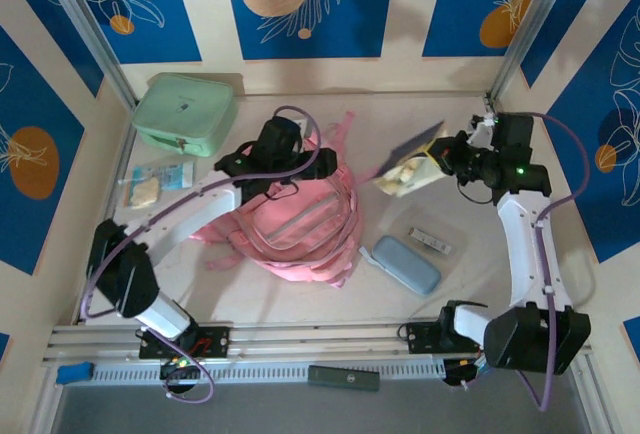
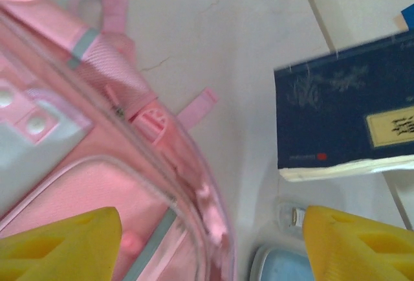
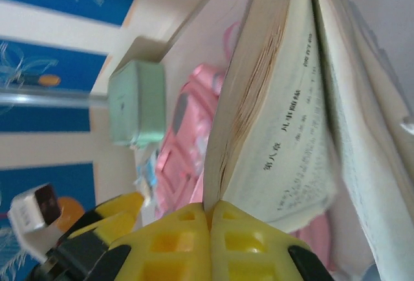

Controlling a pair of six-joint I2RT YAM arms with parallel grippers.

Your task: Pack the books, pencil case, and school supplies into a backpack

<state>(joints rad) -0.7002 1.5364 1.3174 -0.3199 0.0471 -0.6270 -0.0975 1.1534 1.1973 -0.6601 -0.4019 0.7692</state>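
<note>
Pink fabric of the backpack [image 1: 300,229] lies slumped in the middle of the desk [image 1: 330,304], and its zip line looks flat in the left wrist view, so I cannot tell whether any mouth stands open. The left tool [image 2: 212,213] hangs over the bag's upper edge with its fingers spread wide and nothing between them, so nothing holds the bag in shape. The right tool [image 3: 210,206] is closed tight on a dark blue book [image 1: 410,159], lifted off the desk just right of the bag. The grip seems to catch only the edge of a cover or some pages, and the book fans open above it. That is the main risk: the loose half may swing, the pinched leaves may tear or slide out, and a splayed book is likely to snag on a limp opening instead of sliding in. The two arms are also near each other over the bag, so a careless approach could knock them together. The pencil case [image 1: 405,264] and a small pale bar [image 1: 432,243] lie on the desk to the bag's right, unpacked.
</note>
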